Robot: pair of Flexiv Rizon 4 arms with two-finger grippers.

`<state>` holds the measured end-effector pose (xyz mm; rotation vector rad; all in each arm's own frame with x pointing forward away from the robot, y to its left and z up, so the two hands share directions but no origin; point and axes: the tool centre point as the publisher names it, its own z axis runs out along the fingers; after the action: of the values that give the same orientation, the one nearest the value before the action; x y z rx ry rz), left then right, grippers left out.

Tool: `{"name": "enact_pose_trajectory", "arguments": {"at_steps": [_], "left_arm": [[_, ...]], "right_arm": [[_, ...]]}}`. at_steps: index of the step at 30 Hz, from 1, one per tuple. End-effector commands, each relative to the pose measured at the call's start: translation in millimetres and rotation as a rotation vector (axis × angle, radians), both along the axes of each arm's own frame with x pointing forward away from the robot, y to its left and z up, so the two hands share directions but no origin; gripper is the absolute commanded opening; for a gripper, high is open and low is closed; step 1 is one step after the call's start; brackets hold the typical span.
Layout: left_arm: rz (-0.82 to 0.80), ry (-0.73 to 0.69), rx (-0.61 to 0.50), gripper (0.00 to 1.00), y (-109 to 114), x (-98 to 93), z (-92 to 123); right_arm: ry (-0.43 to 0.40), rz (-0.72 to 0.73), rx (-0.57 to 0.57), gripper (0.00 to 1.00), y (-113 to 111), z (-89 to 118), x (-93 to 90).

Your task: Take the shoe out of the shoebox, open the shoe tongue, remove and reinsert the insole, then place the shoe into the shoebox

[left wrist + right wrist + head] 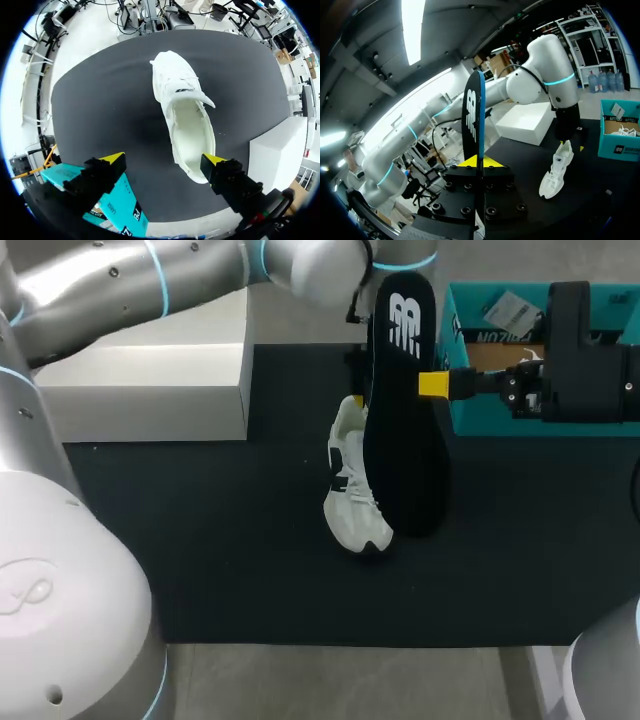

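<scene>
The white shoe point(355, 490) lies on the black mat, toe toward the front edge. In the left wrist view the shoe point(185, 115) is below my left gripper point(164, 160), its mouth gaping and nothing inside; the fingers stand open above the heel end, touching nothing. My right gripper point(435, 385) is shut on the black insole point(402, 410), holding it upright on edge above the shoe. In the right wrist view the insole point(474, 115) rises edge-on from between the yellow tips point(479, 161), with the shoe point(557, 172) beyond. In the head view the insole hides the left gripper.
The teal shoebox point(462, 390) stands open at the back right, behind my right gripper. A white box point(150, 380) sits at the back left of the mat point(220, 540). My left arm point(300, 265) comes across the back edge.
</scene>
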<state>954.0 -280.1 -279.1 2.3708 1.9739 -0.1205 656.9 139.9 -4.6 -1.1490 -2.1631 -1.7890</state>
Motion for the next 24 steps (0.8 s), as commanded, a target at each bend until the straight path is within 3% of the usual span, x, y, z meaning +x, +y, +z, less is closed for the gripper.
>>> {"name": "enact_pose_trajectory", "arguments": {"at_steps": [1, 7, 11, 15, 21, 24], "left_arm": [[0.011, 0.016, -0.219, 1.0, 10, -1.4, 21], [-0.013, 0.035, -0.4, 1.0, 2, -2.6, 52], [0.0, 0.051, -0.508, 1.0, -2, -3.7, 67], [-0.004, 0.089, -0.628, 1.0, -3, -1.5, 81], [-0.059, 0.135, -0.699, 1.0, -14, -0.5, 105], [-0.059, 0.135, -0.699, 1.0, -14, -0.5, 105]], "right_arm": [[0.0, -0.002, 0.001, 0.0, 4, -2, 1.9], [0.0, -0.002, 0.001, 0.0, 4, -2, 1.9], [0.002, -0.03, 0.096, 0.0, -21, 6, 23.8], [0.055, -0.083, 0.156, 0.0, -54, 13, 42.3], [0.089, -0.117, 0.096, 0.0, -101, 33, 72.3], [0.089, -0.117, 0.096, 0.0, -101, 33, 72.3]]}}
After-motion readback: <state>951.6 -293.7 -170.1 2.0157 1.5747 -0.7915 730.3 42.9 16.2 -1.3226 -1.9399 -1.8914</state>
